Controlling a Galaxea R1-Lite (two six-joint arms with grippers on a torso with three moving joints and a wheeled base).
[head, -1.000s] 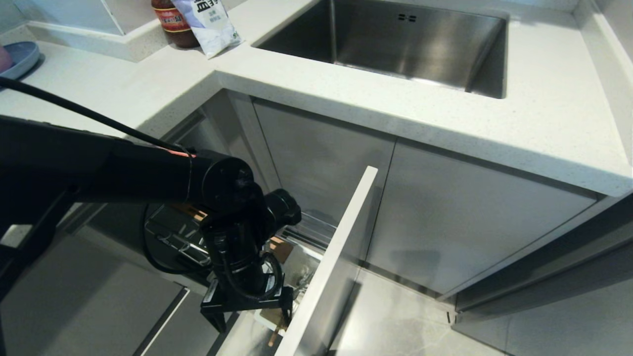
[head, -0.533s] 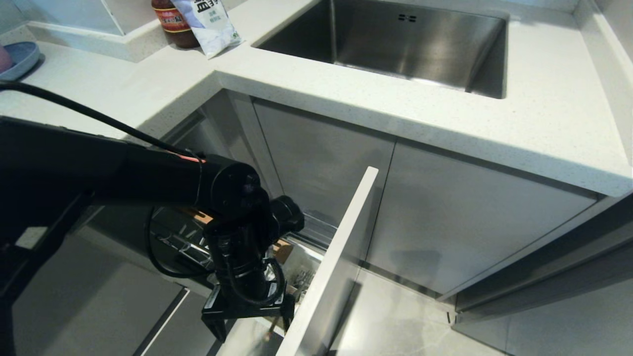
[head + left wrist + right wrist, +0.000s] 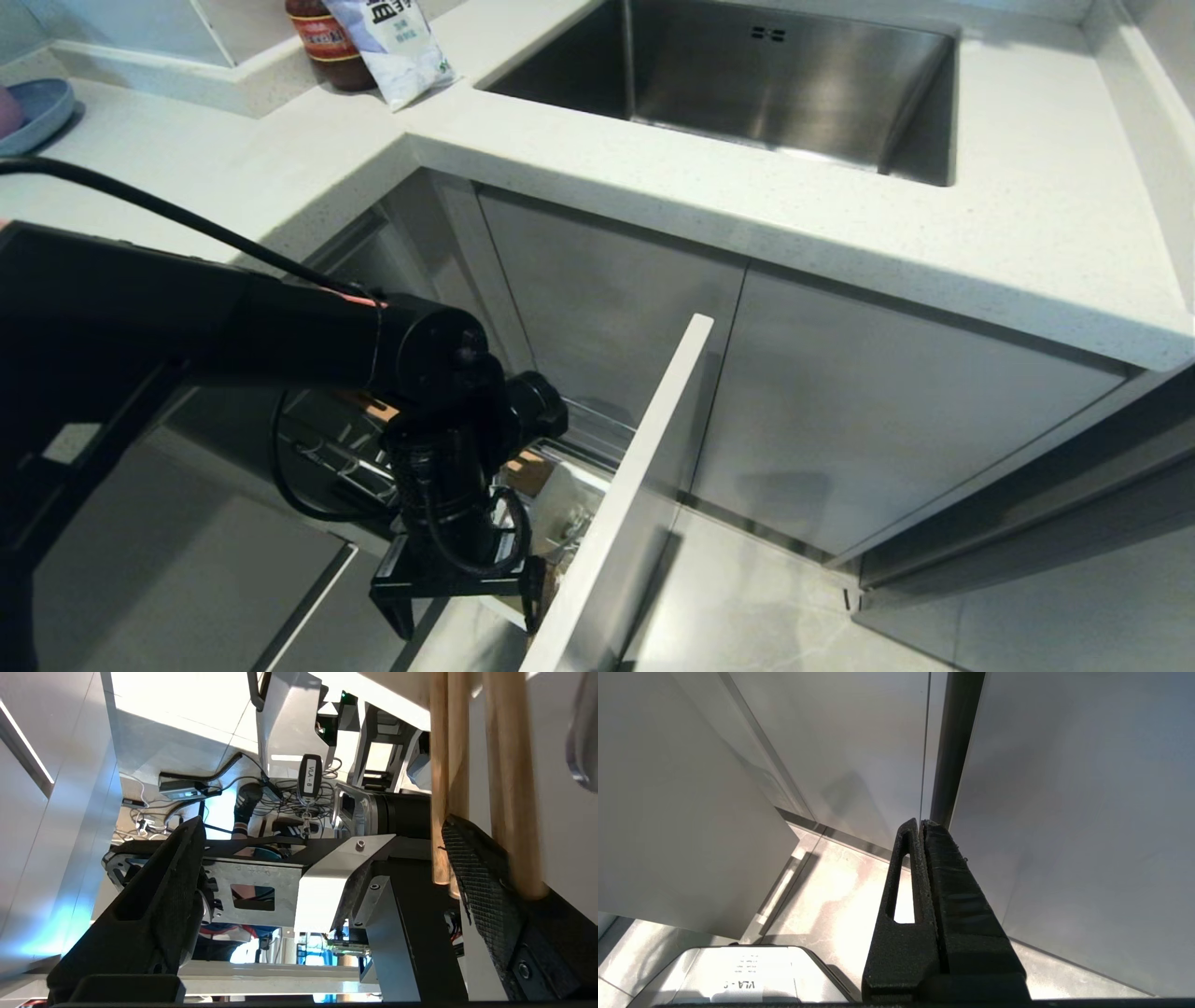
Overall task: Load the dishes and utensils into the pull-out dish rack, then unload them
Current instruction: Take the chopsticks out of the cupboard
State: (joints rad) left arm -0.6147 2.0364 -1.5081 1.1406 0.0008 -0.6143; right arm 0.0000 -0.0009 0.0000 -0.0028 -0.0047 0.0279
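Chopsticks waiting at the left hand's far finger

Chopsticks point(image 3: 441, 779) are standing in the white cutlery box point(image 3: 560, 523) of the pull-out dish rack point(image 3: 616, 523), beside one finger point(image 3: 486, 882) of the wide-open, empty left hand point(image 3: 457, 611). It is needing to shift until both sticks sit between the pads before closing. Right hand point(image 3: 922, 833) is hanging shut by the cabinet

A kitchen; steel sink point(image 3: 747, 84) sunk in a white speckled counter point(image 3: 934, 252); grey cabinets point(image 3: 868, 411) below; jar point(image 3: 322, 42) and pouch point(image 3: 397, 47) beside the sink.
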